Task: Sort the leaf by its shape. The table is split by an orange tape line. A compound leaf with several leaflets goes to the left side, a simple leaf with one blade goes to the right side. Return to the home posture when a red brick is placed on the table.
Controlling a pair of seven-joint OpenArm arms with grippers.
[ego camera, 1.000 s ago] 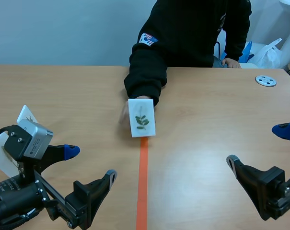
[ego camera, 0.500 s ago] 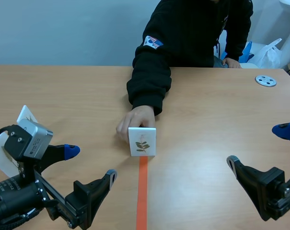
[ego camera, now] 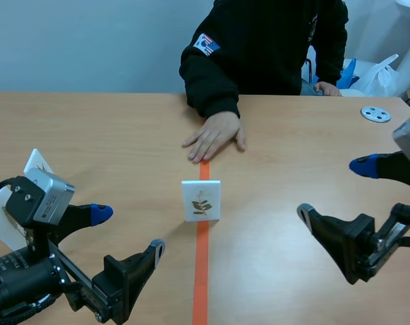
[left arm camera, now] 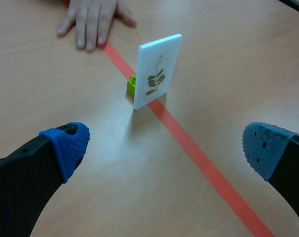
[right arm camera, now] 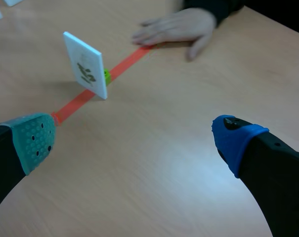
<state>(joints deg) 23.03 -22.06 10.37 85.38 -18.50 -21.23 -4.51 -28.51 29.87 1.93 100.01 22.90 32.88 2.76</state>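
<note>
White upright card bearing a several-leaflet sprig [ego camera: 201, 200]: mid-tabletop, on the orange tape line [ego camera: 200, 271], well apart from the side edges. Small green block [left arm camera: 132, 85] just behind, probably propping it. Light-wood tabletop [ego camera: 89, 135]. Left gripper [ego camera: 130, 230] and right gripper [ego camera: 334, 189] near the front edge, jaws apart. Person's hand [ego camera: 217, 135] flat toward the far edge.

Plain pale blue-grey wall [ego camera: 83, 40] behind a light-brown wood-grain table [ego camera: 89, 128]; beyond its far right corner, a crumpled white plastic bag [ego camera: 381, 74].

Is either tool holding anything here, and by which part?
Nothing is held. The left tool and the right tool are both open; the leaf card stands free on the tape line.
</note>
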